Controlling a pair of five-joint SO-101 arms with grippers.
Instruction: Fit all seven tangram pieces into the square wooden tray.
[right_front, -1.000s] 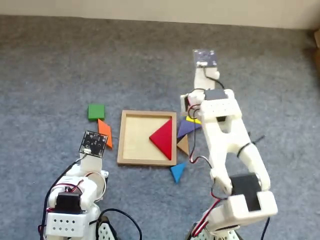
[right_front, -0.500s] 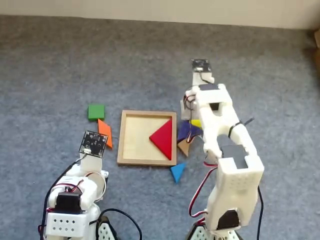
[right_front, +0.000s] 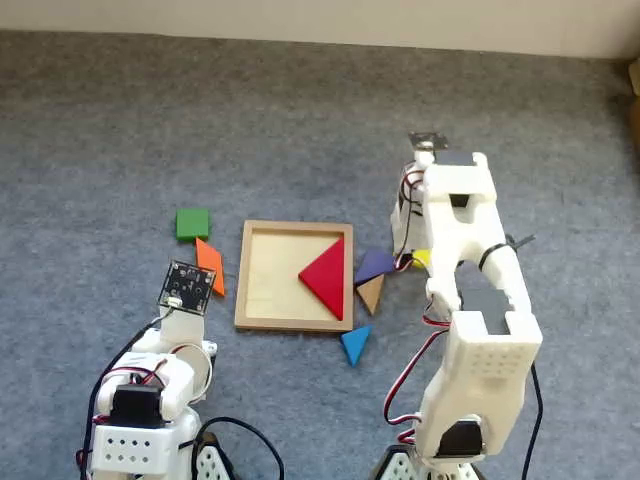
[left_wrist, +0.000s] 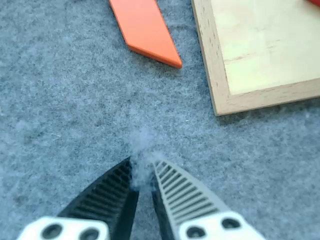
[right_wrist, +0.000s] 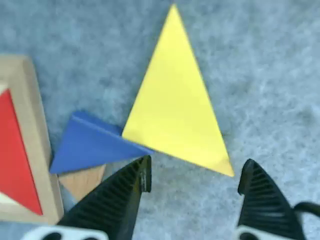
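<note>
Hovering above the yellow triangle (right_wrist: 175, 105), the right gripper (right_wrist: 196, 172) stood released, its two dark fingers (right_wrist: 125, 195) spread wide, one at each end of the triangle's short edge, with nothing held between them. In the high view the right arm (right_front: 465, 260) stretched from the near right edge toward the far side, covering most of that yellow piece, which lay on the grey felt worktop (right_front: 120, 130) to the right of the square wooden tray (right_front: 270, 285).

One corner of the yellow triangle touched the dark blue triangle (right_front: 376, 264), which lay against the tray's right rim. A tan triangle (right_front: 370, 293) sat just near of the dark blue one, also beside that rim. A light blue triangle (right_front: 354, 345) lay apart from them, off the tray's near right corner.

Inside the tray, a red triangle (right_front: 327, 277) lay flat against the right wall; the remaining floor was bare wood.

Left of the tray lay an orange parallelogram (right_front: 209, 265), just beside the left rim, and a green square (right_front: 192, 222) on its far side, close to its tip.

At the near left, the left gripper (left_wrist: 142, 167) pointed down at bare felt near the tray's near left corner, clenched with only a sliver between its tips, grasping nothing.
</note>
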